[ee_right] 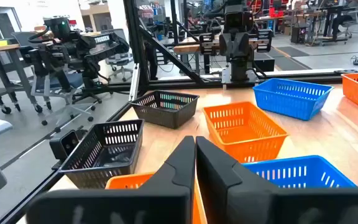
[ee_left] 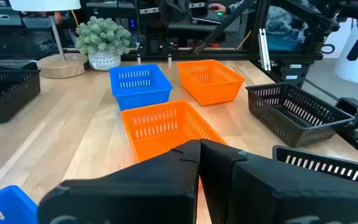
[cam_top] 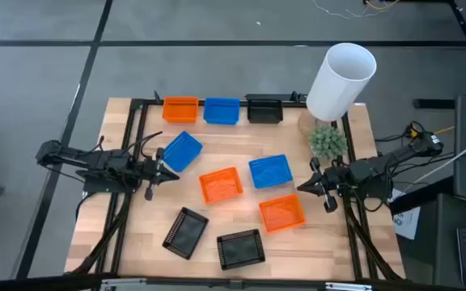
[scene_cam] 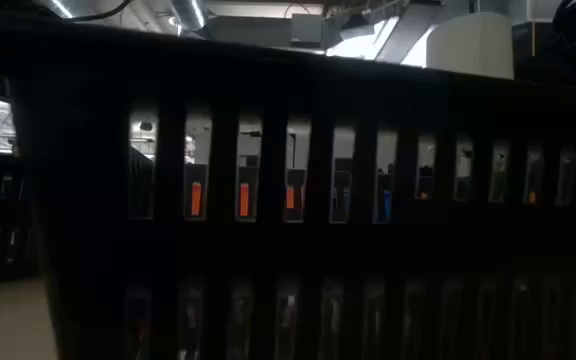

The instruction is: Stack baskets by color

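Observation:
Three baskets stand in a row at the table's far edge: orange [cam_top: 180, 108], blue [cam_top: 222, 111], black [cam_top: 264, 109]. Loose on the wood lie a skewed blue basket [cam_top: 182, 152], an orange one [cam_top: 220, 185], a blue one [cam_top: 269, 171], another orange one [cam_top: 282, 213] and two black ones [cam_top: 186, 232] [cam_top: 241, 249]. My left gripper [cam_top: 158, 167] is shut at the left, just near of the skewed blue basket, and points right. My right gripper [cam_top: 310, 184] is shut at the right, beside the blue basket [ee_right: 297, 174], and points left. Neither holds anything.
A tall white cylinder [cam_top: 342, 79] and a small green plant [cam_top: 328, 142] stand at the far right corner. Black frame rails [cam_top: 136, 145] run along the table's left and right sides. The near black basket's wall [scene_cam: 288, 200] fills the low view.

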